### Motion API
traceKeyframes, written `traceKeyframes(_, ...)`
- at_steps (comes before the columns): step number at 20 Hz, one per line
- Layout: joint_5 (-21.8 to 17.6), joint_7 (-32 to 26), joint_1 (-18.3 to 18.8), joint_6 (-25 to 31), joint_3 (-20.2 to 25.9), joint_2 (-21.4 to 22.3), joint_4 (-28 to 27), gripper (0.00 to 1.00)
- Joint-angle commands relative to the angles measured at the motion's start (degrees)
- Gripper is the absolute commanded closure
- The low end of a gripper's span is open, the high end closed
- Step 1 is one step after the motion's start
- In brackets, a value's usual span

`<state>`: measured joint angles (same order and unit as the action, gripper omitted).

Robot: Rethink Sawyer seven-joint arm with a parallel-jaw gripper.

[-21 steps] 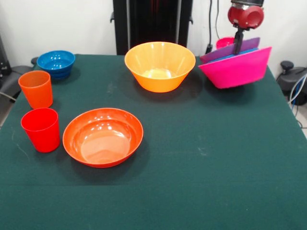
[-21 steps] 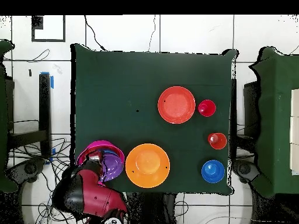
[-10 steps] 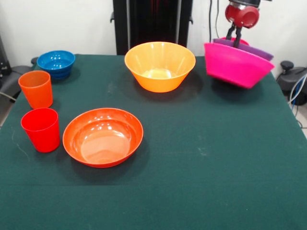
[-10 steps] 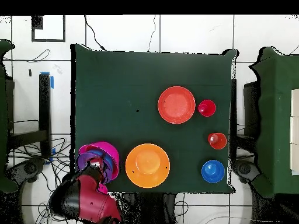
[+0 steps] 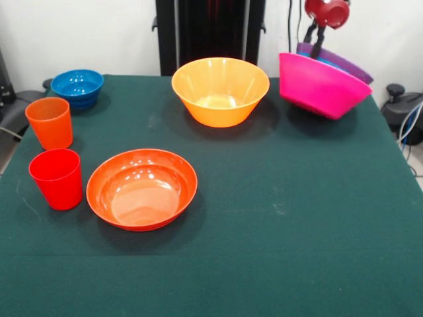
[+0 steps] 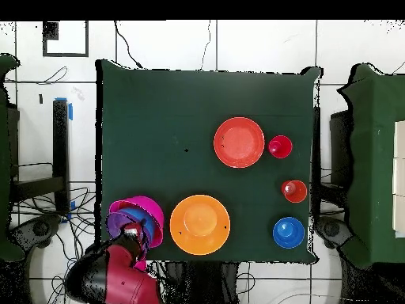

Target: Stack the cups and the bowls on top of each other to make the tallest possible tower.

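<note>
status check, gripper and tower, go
Gripper reaching into the tower at its rim, grip unclear. Tower tilted, at the table's corner. Yellow-orange bowl beside it, apart; nothing blocking.

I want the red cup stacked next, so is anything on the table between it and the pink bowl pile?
Yes. The shallow red-orange plastic bowl sits right beside the small red plastic cup, and the large yellow-orange bowl stands partway towards the tilted magenta-pink bowl tower.

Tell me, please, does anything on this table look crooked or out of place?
Yes. The nested pile with the large glossy magenta-pink plastic bowl outermost sits tilted at the table's corner, its rim slanting, a purple bowl askew inside. The end effector reaches into it. The other bowls and cups stand level.
</note>
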<state>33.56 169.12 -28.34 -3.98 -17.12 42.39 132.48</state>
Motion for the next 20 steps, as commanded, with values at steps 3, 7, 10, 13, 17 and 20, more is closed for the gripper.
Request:
traceKeyframes(3,-2.4,6.1,-8.2,24.2,-12.0,1.6,-8.1,0.0)
traceKeyframes(7,-8.5,0.6,-8.2,30.1,-17.2,5.6,-10.3,0.0)
traceKeyframes(10,-13.4,-5.2,-5.4,31.4,-18.8,8.6,-10.7,0.0)
traceKeyframes(13,-18.5,-9.1,-2.5,31.9,-19.4,10.1,-11.9,0.0)
traceKeyframes(17,-23.1,-9.1,0.6,30.9,-17.8,10.7,-13.1,0.0)
traceKeyframes(20,-25.2,-7.0,2.0,29.7,-16.2,10.4,-13.7,0.0)
